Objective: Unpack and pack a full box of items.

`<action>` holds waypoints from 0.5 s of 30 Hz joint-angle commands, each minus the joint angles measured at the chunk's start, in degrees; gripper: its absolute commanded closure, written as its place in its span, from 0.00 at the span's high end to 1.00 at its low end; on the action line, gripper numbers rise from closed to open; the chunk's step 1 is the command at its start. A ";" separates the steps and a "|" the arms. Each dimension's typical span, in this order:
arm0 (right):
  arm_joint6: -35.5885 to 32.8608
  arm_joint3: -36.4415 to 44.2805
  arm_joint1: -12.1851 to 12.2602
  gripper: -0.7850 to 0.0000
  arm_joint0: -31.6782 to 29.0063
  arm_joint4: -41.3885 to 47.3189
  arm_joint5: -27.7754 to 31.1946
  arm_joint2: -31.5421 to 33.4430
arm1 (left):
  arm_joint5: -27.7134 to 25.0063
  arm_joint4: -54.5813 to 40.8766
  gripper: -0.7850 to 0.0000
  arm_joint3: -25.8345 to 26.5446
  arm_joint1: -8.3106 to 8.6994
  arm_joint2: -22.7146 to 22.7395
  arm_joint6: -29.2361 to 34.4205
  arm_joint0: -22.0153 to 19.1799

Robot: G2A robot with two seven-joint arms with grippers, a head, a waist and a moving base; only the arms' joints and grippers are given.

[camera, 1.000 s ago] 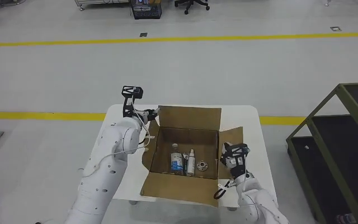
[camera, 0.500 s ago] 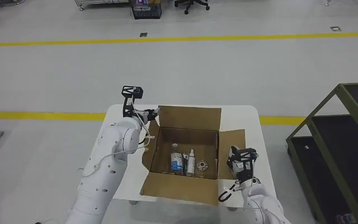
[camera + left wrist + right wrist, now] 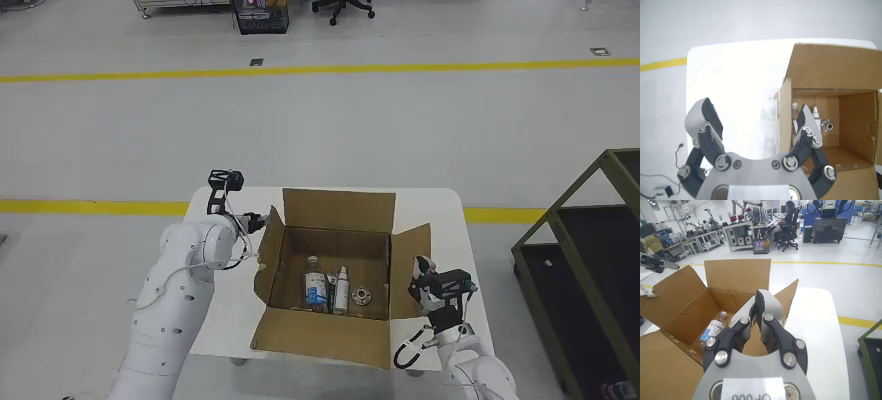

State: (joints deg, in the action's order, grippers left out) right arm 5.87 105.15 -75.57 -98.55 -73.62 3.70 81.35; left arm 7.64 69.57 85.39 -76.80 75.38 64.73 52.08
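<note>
My right gripper [image 3: 759,297] is nearest, pressed shut with nothing that I can see between its pads. It hangs just beside the right flap [image 3: 789,293] of the box [image 3: 318,342]. My left gripper [image 3: 755,110] stands wide open and holds nothing. It hovers over the table [image 3: 734,75] close to the left flap [image 3: 268,262], outside the box.

The box sits on the middle of the table with its top open. I count four flaps, all folded outward: the near one toward me, one on each side, and the far one [image 3: 738,273] standing up.

On the bottom of the box I count four things, side by side:
- one clear bottle [image 3: 715,328] with a blue label, lying down
- one small white spray bottle [image 3: 341,288] just beside it
- one round metal fitting [image 3: 826,125] next to that

The fourth is something dark between the two bottles; I cannot tell what it is.

As I judge it, the opening is done and the unpacking has hardly begun, since everything I can count lies in the box and neither gripper carries anything. Left to do is lifting each item out onto the table, then putting all of them back and closing the flaps.
</note>
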 commanded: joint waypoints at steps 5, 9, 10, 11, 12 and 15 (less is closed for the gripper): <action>1.13 0.33 0.02 0.00 -0.72 -0.11 0.01 -0.25 | -1.17 -2.61 1.00 -0.77 0.14 0.60 4.03 -0.91; 1.07 0.49 0.06 0.00 -1.12 -0.33 -0.09 -0.20 | -3.25 -5.20 1.00 0.51 0.18 0.21 5.80 -0.59; 1.11 0.62 0.08 0.00 -1.28 -0.35 -0.12 -0.20 | -3.75 -4.90 1.00 0.80 0.24 -0.07 5.63 -0.20; 1.13 0.77 0.09 0.00 -1.43 -0.37 -0.14 -0.19 | -3.45 -5.89 1.00 1.32 0.20 0.03 5.25 -0.04; 1.14 0.87 0.09 0.00 -1.54 -0.38 -0.15 -0.17 | -3.21 -6.17 1.00 1.63 0.20 0.09 4.86 0.05; 1.16 1.24 0.14 0.00 -1.99 -0.38 -0.27 -0.02 | -1.12 -6.24 1.00 3.52 0.14 0.28 1.34 0.20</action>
State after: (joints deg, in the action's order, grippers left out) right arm 7.03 106.30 -75.45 -100.44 -74.02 3.45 81.28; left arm 5.57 63.42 88.40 -76.62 75.58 67.56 52.21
